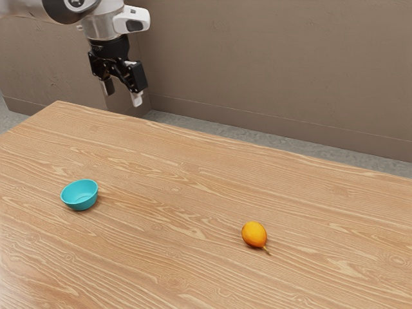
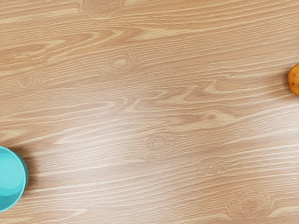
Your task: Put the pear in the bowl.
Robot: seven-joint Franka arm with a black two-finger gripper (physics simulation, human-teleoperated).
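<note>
Exterior view: pear (image 1: 254, 234), long axis slanted, stem (image 1: 267, 250) toward exterior view's lower right; jaws wide apart.

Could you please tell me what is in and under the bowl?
The bowl looks empty, its floor bare. It stands on the wooden table; the patch beneath its base is covered.

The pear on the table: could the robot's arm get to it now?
Probably yes: the gripper is raised, open and empty, and nothing covers or crowds the pear, though reach is a guess.
</note>
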